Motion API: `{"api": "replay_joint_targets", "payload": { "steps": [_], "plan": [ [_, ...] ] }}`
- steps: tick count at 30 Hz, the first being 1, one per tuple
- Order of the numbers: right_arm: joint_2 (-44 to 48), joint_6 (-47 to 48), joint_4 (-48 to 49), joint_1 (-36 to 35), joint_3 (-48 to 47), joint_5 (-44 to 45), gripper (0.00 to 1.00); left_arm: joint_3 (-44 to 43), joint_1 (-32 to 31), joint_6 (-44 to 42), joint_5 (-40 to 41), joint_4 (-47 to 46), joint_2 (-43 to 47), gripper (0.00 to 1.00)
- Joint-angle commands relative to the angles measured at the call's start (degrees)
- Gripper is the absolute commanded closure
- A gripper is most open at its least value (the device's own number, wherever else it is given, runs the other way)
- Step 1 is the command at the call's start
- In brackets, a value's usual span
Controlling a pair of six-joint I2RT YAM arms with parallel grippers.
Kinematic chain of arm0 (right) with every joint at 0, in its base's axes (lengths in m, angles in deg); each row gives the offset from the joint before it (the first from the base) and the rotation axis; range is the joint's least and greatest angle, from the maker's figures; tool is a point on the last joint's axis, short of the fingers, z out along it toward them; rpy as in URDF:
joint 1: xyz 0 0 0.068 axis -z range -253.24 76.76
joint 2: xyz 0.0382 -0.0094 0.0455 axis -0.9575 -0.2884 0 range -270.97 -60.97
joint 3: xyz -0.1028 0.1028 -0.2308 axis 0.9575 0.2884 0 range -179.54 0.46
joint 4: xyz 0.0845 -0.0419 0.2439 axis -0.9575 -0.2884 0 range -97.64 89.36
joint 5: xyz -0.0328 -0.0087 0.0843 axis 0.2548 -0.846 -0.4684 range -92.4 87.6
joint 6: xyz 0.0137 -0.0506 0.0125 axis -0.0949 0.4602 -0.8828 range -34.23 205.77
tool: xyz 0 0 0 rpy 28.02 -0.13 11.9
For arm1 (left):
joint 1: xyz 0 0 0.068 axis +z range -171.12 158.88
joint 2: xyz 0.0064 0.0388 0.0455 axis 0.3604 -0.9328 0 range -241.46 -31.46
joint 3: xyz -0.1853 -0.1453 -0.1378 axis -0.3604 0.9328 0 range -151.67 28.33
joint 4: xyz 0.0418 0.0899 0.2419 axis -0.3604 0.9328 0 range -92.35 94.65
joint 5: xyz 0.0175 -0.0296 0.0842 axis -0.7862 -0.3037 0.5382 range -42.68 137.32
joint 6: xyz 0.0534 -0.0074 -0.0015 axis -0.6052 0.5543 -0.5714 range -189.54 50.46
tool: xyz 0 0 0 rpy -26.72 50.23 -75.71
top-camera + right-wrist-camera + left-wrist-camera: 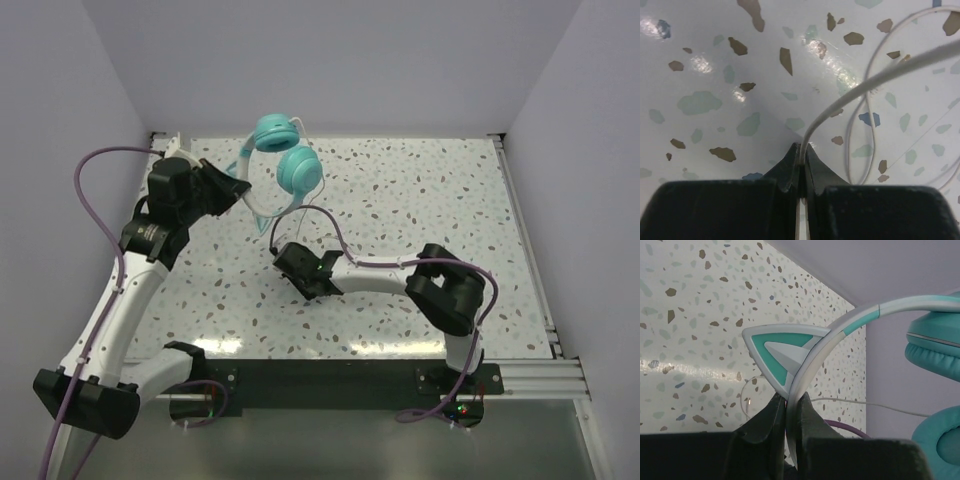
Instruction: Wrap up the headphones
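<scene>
The left gripper [788, 402] is pinching the headband [840, 335] edge-on, its jaws pressed onto the band just below the triangular trim. It is holding the headphones [283, 158] raised at the upper centre of the top view, near the back wall, with the earcups [297, 170] hanging above the table [430, 200]. The right gripper [802, 156] is pinching the cord [865, 85] at its very fingertips, low over the table at the centre of the top view. Slack cord is lying in loops at the right of the right wrist view.

The step in hand appears to be winding the cord around the headphones. Doing it well is likely calling for the following:

1. The left gripper is acting as the fixed anchor, so the band should not be twisting in the jaws.
2. The right gripper is leading the cord, and light, even tension is what is needed.
3. The cord is thin and is sitting at the fingertips, so slipping out is the main risk.
4. The purple cable [335, 235] is arcing near the cord, so each turn should be passing clear of it.
</scene>
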Motion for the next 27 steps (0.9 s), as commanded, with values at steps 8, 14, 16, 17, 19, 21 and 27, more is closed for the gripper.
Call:
{"api": "replay_joint_targets", "payload": {
  "steps": [8, 14, 16, 17, 19, 21, 27],
  "plan": [
    [-2.4, 3.1, 1.6, -3.5, -2.6, -5.1, 1.00, -1.3, 1.7, 10.1, -4.5, -13.6, -0.9, 1.00],
    [-1.5, 3.1, 1.1, -8.1, -1.5, -3.7, 1.00, -3.1, 3.0, 13.7, 2.0, -14.2, -2.9, 1.00],
    [-0.7, 2.3, 1.3, -9.0, -0.7, -3.8, 1.00, -3.2, 3.1, 13.9, 4.4, -14.3, -3.4, 1.00],
    [0.2, 2.0, 1.3, -9.2, 0.2, -3.7, 1.00, -3.4, 3.1, 13.4, 8.3, -14.3, -3.4, 1.00],
    [1.8, 1.7, 1.0, -10.0, 1.2, -3.3, 1.00, -4.7, 3.1, 11.3, 12.4, -12.2, -4.1, 1.00],
    [4.5, 1.7, 0.6, -10.5, 2.7, -3.0, 1.00, -5.8, 3.1, 9.8, 18.0, -10.6, -4.6, 1.00],
    [13.0, 0.7, -3.7, -11.9, 5.6, 0.2, 1.00, -6.4, 3.1, 2.2, 30.4, -8.5, -5.6, 1.00]
  ]
}}
